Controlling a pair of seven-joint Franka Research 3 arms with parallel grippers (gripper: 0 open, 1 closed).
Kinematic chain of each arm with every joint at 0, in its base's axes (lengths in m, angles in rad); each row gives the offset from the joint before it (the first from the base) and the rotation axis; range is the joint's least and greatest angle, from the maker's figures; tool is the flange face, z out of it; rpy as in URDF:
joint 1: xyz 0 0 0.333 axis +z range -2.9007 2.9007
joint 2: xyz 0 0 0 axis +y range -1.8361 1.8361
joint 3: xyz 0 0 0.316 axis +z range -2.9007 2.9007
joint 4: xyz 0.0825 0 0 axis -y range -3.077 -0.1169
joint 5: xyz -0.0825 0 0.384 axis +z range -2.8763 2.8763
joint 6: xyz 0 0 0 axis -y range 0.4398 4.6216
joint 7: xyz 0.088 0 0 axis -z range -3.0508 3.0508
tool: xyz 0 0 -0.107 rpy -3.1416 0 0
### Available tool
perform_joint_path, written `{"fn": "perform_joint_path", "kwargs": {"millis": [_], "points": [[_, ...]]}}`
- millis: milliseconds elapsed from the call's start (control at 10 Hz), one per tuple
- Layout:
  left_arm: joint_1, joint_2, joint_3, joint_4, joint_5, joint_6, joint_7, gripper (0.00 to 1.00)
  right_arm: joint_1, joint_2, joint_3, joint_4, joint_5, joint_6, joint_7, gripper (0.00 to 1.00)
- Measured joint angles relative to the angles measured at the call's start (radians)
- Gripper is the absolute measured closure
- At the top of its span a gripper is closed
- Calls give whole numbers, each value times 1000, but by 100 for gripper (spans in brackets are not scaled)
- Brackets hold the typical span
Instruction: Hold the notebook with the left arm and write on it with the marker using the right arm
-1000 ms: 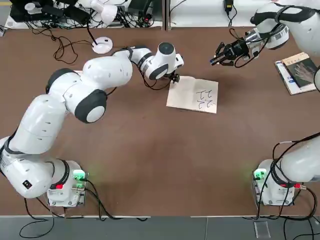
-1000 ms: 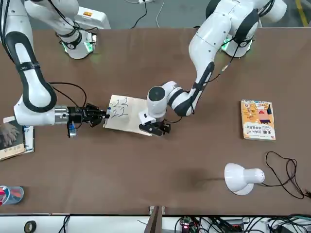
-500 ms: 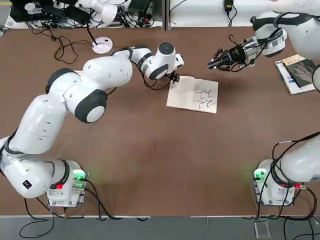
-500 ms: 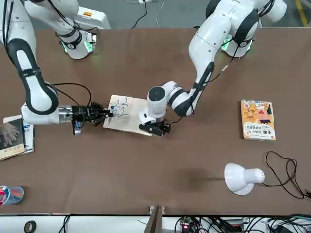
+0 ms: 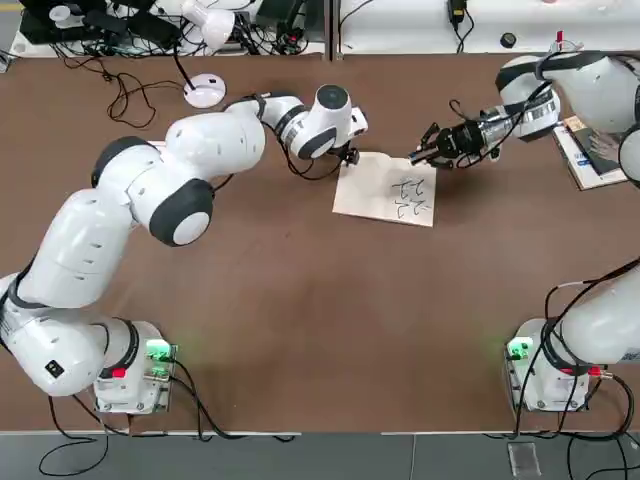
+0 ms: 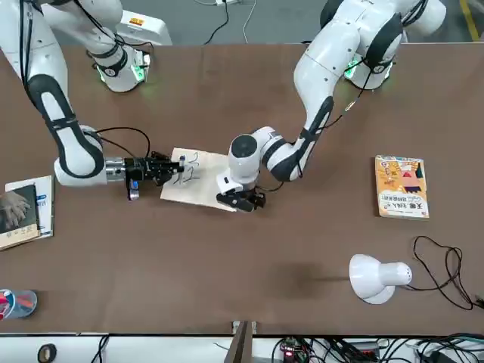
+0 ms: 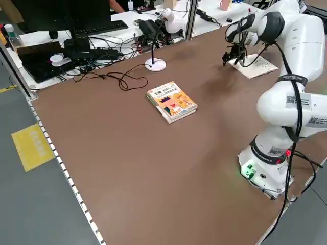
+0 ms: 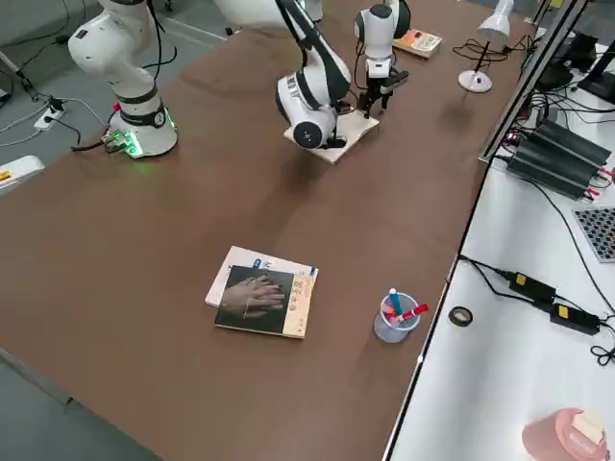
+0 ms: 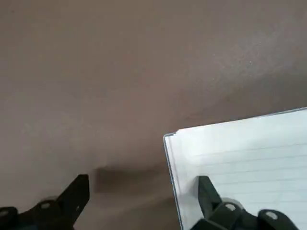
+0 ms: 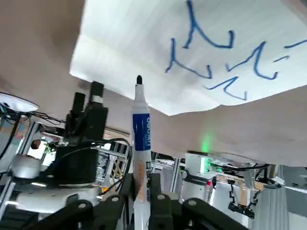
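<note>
The cream-white notebook (image 5: pixel 385 190) lies open and flat on the brown table, with scribbles on its right page. My left gripper (image 5: pixel 348 155) stands open over the notebook's far left corner. In the left wrist view one finger (image 9: pixel 207 190) rests on the lined page (image 9: pixel 240 163) and the other finger is on the bare table. My right gripper (image 5: pixel 428 152) is shut on the marker (image 10: pixel 140 129), a white barrel with a blue label and dark tip. It hovers at the notebook's far right edge with the tip pointing at the page. I cannot tell whether the tip touches the paper.
An orange-yellow book (image 6: pixel 401 185) lies on the robot's far left. A dark-covered book (image 5: pixel 595 140) lies at the right edge, close to the right arm's elbow. A white desk lamp (image 6: pixel 374 278) and cables stand at the far side. A clear cup of pens (image 8: pixel 394 317) sits at the far right corner.
My right gripper has carried the marker leftward and down, from well off the notebook to its far right edge. The left arm and notebook have not moved.
</note>
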Motion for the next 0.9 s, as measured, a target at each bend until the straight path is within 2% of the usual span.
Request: {"fn": "perform_joint_path", "kwargs": {"millis": [400,600,900], "points": [[0,0,0,0,10,0,0,0,0,0,0,-32,58,-11,-32,82],[0,0,0,0,11,0,0,0,-1,0,0,-57,129,-48,-33,82],[0,0,0,0,11,0,0,0,-15,0,0,-81,153,-94,-34,82]]}}
